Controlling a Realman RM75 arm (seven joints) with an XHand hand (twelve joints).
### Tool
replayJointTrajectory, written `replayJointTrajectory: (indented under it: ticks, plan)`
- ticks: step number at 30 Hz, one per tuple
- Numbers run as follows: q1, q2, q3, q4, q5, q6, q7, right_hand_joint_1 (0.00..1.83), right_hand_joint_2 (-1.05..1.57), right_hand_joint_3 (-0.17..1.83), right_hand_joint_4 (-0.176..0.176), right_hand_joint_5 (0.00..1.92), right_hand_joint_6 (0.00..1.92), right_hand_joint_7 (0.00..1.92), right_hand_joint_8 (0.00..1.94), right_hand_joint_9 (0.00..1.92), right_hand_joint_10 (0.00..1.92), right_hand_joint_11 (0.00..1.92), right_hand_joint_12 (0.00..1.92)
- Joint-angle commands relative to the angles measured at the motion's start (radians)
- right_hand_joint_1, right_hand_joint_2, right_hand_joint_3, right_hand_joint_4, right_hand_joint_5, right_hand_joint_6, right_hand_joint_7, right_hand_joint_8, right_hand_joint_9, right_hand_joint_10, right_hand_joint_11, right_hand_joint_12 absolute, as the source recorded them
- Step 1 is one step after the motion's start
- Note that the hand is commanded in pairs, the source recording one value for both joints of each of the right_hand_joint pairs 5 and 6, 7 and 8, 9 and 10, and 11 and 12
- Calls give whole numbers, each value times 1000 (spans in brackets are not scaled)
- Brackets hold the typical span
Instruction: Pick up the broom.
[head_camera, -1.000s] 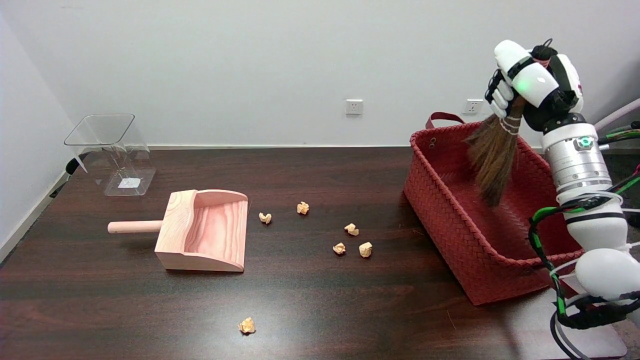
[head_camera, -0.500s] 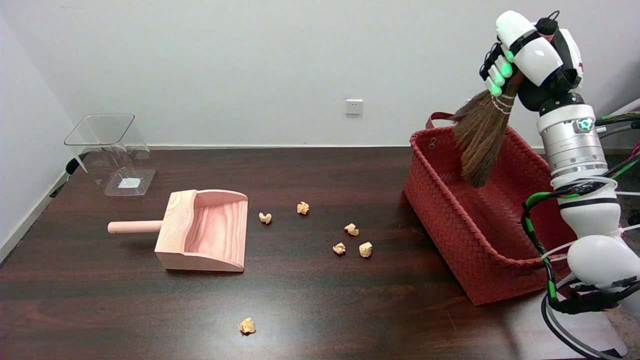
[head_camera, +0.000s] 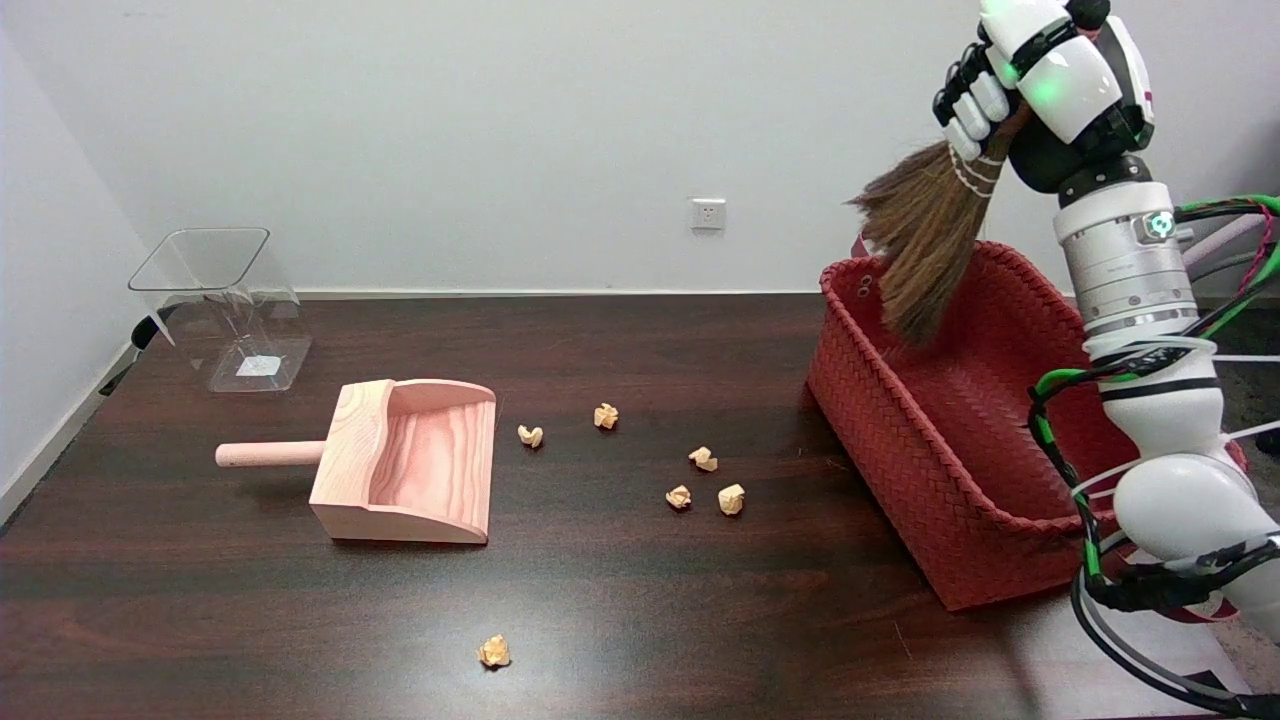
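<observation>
Aloft above the red basket (head_camera: 960, 440), my right hand (head_camera: 1040, 70) is clenched around the bound neck of the broom (head_camera: 925, 240), its light, soft bristles drooping toward the rim.

Your right hand (head_camera: 1040, 75) is cut off by the top edge, its fingers hiding the brown straw broom's (head_camera: 925, 240) handle; the arm covers the red woven basket's (head_camera: 930, 440) right side.

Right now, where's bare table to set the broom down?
The near strip of the table is bare from the left edge to the lone paper ball, and on to the red basket. The far strip between clear bin and basket is bare too. Crowded: paper balls right of the wooden dustpan.
</observation>
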Motion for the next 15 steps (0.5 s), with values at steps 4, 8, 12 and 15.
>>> replayJointTrajectory:
  ticks: [4,8,12,15]
  plan:
    - [60,24,-118,3,-119,29,218,957,1571,1040,0,1920,1920,1920,1920,1920,1920,1920,1920]
    - [58,23,-144,0,-152,48,268,958,1571,1053,0,1920,1920,1920,1920,1920,1920,1920,1920]
    - [45,20,-153,0,-176,48,271,962,1571,1066,0,1920,1920,1920,1920,1920,1920,1920,1920]
    - [36,18,-168,-1,-178,49,271,963,1571,1086,0,1920,1920,1920,1920,1920,1920,1920,1920]
